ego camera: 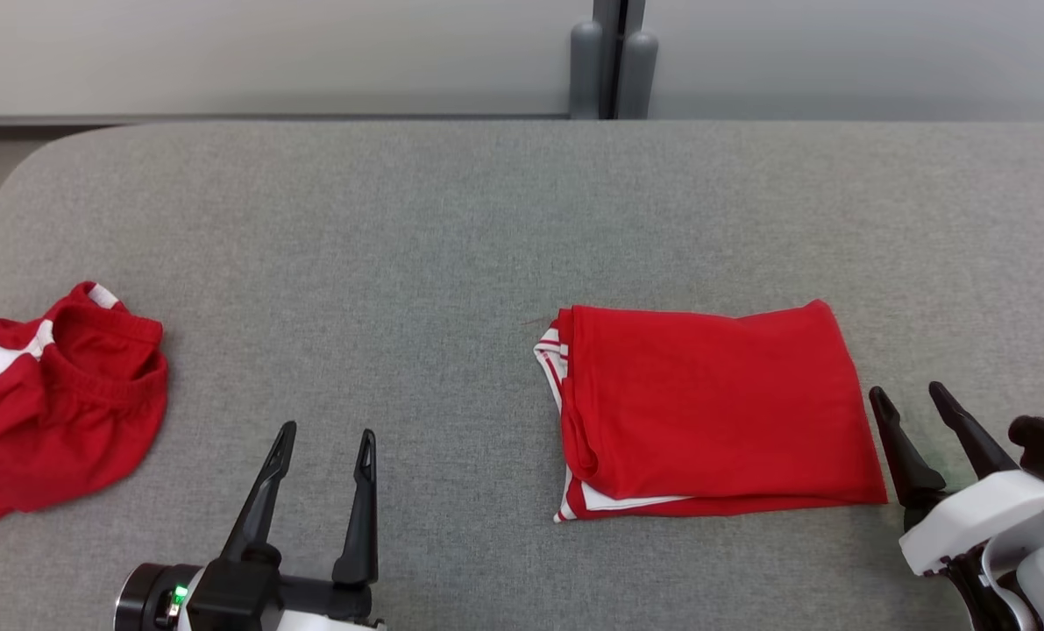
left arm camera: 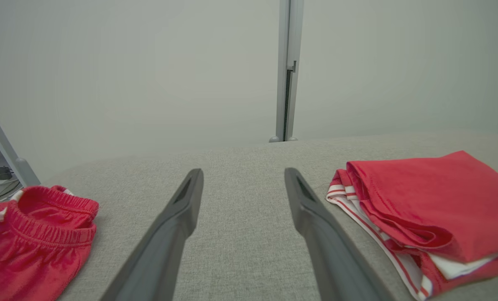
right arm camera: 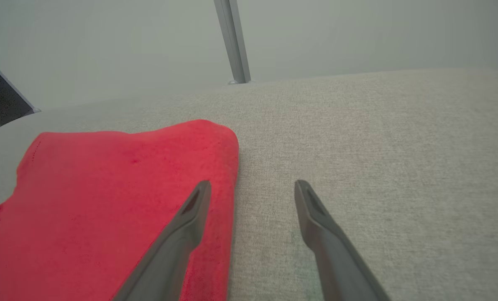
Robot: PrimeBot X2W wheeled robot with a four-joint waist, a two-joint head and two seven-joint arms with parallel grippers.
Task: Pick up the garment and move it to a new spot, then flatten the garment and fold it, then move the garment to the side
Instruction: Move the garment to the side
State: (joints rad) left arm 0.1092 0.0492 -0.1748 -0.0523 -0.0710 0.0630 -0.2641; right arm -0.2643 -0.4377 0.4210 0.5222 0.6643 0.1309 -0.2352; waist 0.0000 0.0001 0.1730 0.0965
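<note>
A red garment [ego camera: 714,412] with white striped trim lies folded into a flat rectangle right of centre on the grey table [ego camera: 451,228]. My right gripper [ego camera: 909,394] stands open just off its right edge, holding nothing. In the right wrist view the garment [right arm camera: 106,200] fills the lower left, with the right gripper [right arm camera: 252,186] beside its edge and one finger over the cloth. My left gripper [ego camera: 327,433] is open and empty at the lower left, well apart from the fold. The left wrist view shows the garment [left arm camera: 432,200] to the right of the left gripper [left arm camera: 242,173].
A second red garment [ego camera: 57,403] with an elastic waistband and white patches lies crumpled at the table's left edge, also in the left wrist view as red shorts [left arm camera: 35,234]. A grey post [ego camera: 614,61] stands behind the table against a pale wall.
</note>
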